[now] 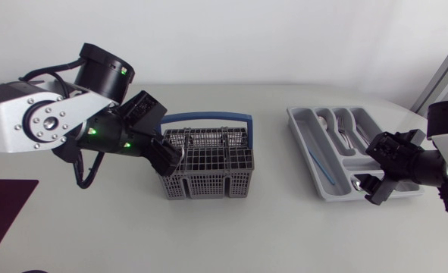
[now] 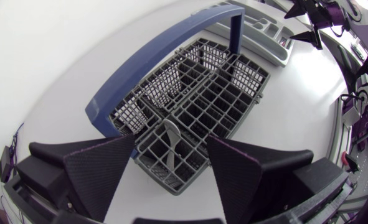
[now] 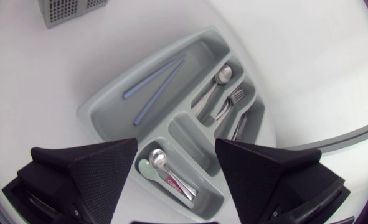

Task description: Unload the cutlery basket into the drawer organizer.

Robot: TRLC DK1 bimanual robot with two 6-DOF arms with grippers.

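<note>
Grey cutlery basket [image 1: 208, 182] with a blue handle is sitting upright, one pale utensil [image 2: 170, 135] standing inside; the grey organizer [image 1: 305, 133] is lying well apart, holding cutlery.

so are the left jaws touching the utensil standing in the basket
Apart. The left wrist view shows the utensil upright in the cutlery basket, between the open jaws of the left gripper, with bare grid on both sides of it.

From above, the head camera took in the whole table [image 1: 224, 235]; the left wrist camera faced the cutlery basket [image 2: 227, 112] closely, the right the drawer organizer [image 3: 112, 115], both shared overhead.
</note>
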